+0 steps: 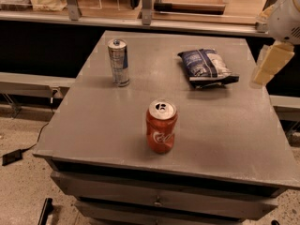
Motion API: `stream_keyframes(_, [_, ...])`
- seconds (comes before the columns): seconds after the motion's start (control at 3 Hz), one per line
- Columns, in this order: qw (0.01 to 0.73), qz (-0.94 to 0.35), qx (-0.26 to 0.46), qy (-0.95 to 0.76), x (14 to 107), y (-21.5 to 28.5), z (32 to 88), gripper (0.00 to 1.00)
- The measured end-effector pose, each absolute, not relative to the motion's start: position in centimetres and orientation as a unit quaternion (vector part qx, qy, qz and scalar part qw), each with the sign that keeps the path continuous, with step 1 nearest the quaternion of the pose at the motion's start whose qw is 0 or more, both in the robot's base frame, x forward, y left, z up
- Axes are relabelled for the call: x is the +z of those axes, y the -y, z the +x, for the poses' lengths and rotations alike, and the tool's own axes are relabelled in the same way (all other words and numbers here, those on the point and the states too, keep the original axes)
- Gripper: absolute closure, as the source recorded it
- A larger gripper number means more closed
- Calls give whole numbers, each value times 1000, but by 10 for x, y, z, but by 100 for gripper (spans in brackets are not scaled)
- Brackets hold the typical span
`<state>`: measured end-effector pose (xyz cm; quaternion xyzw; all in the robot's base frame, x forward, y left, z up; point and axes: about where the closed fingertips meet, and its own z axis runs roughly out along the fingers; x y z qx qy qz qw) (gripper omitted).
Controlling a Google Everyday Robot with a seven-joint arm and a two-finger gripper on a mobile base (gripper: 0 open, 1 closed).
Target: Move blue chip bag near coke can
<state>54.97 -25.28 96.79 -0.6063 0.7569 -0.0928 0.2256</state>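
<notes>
Jaws: fully open; a pale cream part shows below the white arm housing
Gripper [268, 65]: at the right edge of the camera view, raised over the right rim of the table [225, 125], slanting down and to the left, apart from everything on the top
Arm [288, 18]: white housing in the top right corner, partly cut off by the frame
Bag [206, 67]: lies flat on the far right part of the table; crinkled navy foil with a white patch; left of the gripper and not touching it
Coke can [161, 126]: stands upright at front centre; red-orange body with white script, silver top with the mouth opened
Bag to coke can: well apart; the bag sits behind and to the right of the can, with bare grey top between them
Slim can [119, 62]: upright at far left, silver and blue, well apart from both bag and coke can
Drawer [159, 198]: grey front under the table top, small handle at its middle
Floor [23, 191]: speckled; a black cable [33, 142] runs to a small dark object at the left edge
</notes>
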Motion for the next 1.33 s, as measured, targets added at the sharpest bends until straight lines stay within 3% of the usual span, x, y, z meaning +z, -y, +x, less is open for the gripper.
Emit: stream_keyframes(1.33, [242, -626, -38, -741, 894, 207, 611, 0])
